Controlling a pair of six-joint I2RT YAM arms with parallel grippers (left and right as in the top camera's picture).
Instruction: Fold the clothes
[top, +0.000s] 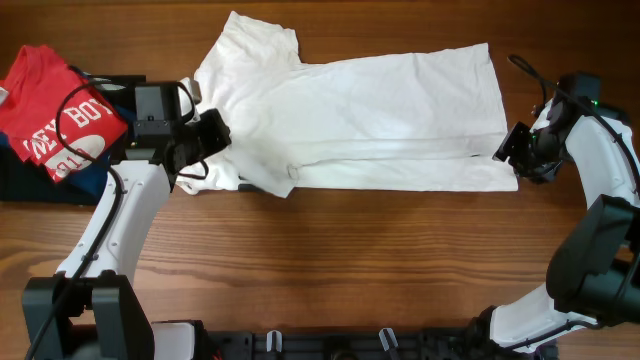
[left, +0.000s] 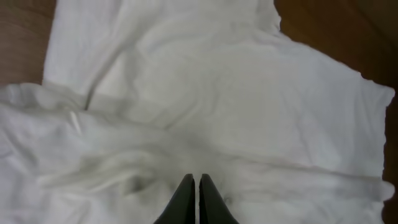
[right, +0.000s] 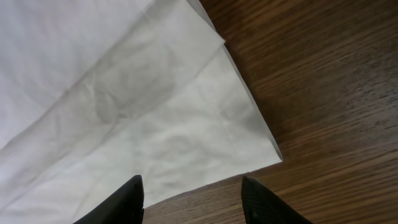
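Note:
The white T-shirt (top: 370, 115) lies flat across the wooden table, folded lengthwise, its plain side up; no stripes show. My left gripper (top: 222, 135) is shut with nothing visibly between the fingers, and hovers over the shirt's bunched left end, which fills the left wrist view (left: 199, 112) beyond its fingertips (left: 196, 182). My right gripper (top: 512, 150) is open and empty at the shirt's right hem. In the right wrist view its fingers (right: 193, 186) straddle the hem's bottom corner (right: 267, 152), just over the bare wood.
A red shirt with white lettering (top: 55, 115) lies on folded dark garments (top: 40, 185) at the far left. The wooden table (top: 350, 260) extends in front of the shirt. Both arm bases stand at the near edge.

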